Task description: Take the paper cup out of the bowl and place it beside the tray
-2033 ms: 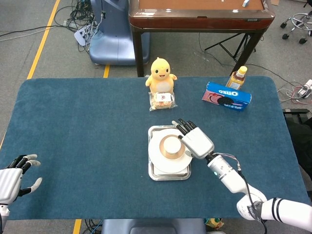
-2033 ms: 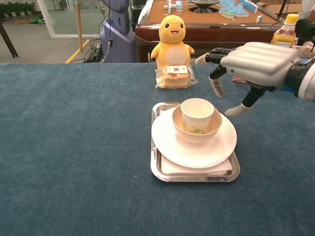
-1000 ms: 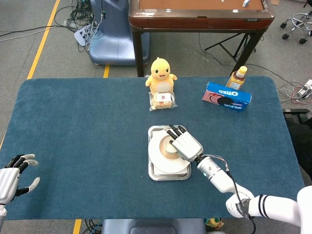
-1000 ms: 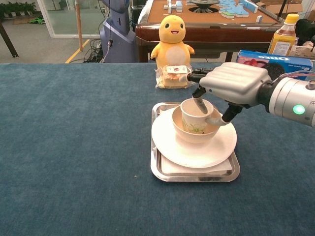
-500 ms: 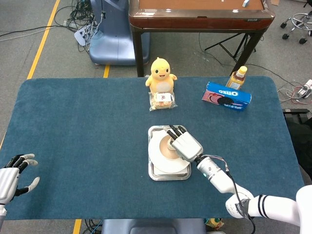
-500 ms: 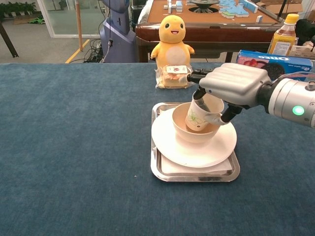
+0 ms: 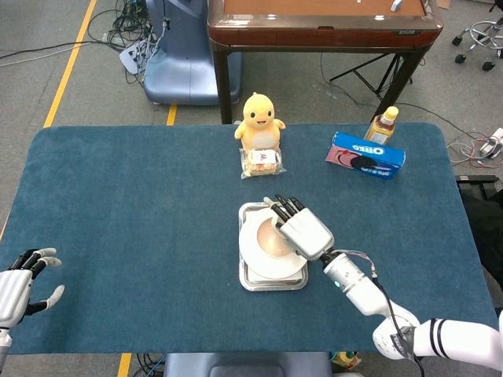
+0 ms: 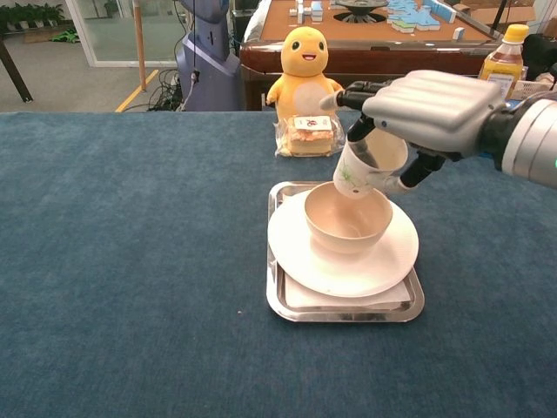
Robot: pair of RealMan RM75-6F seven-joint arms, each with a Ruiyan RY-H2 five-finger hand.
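Cup [image 8: 363, 171] tilts in right hand [image 8: 426, 109] above bowl [image 8: 348, 219].

The right hand [image 8: 426, 109] is showing a smooth silver-grey shell with black fingers; its white forearm is carrying black bands and thin cables. The left hand [image 7: 16, 290] is looking alike.

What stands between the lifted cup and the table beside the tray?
Nothing visible. The right robot hand holds the cup, tilted, above the bowl. The cloth right of the tray is bare; the snack bag lies farther back.
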